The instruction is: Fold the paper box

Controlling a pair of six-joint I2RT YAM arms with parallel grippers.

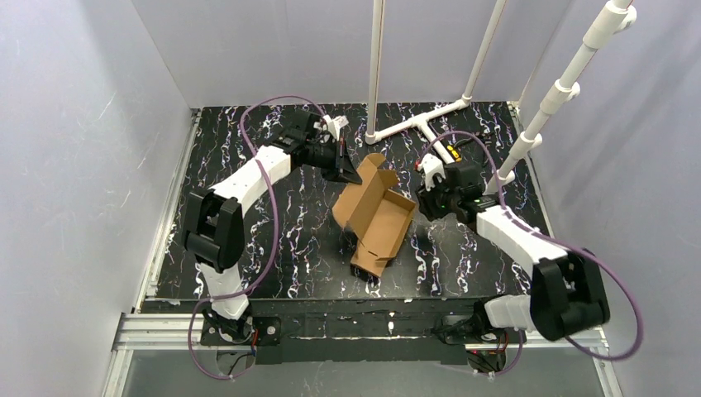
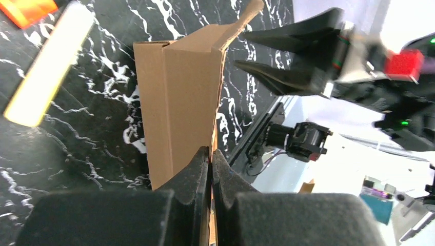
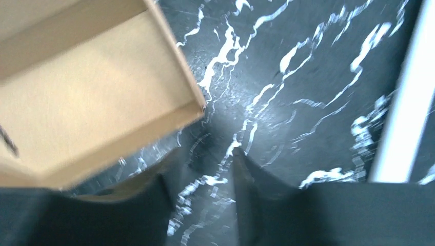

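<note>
The paper box (image 1: 376, 219) is brown cardboard, half formed, open side up in the middle of the black marbled table (image 1: 248, 248). My left gripper (image 1: 351, 174) is shut on the box's raised flap at its far left corner. In the left wrist view the fingers (image 2: 197, 169) pinch the thin cardboard edge of the box (image 2: 179, 97). My right gripper (image 1: 426, 198) stands open just right of the box, apart from it. In the right wrist view the right gripper (image 3: 205, 151) has only table between its fingers, and the box's corner (image 3: 92, 92) lies to the upper left.
A white pipe frame (image 1: 413, 124) rises from the table's back, and another white pipe (image 1: 562, 83) stands at the right. A small yellow-and-black tool lies beyond the box. Grey walls enclose the table.
</note>
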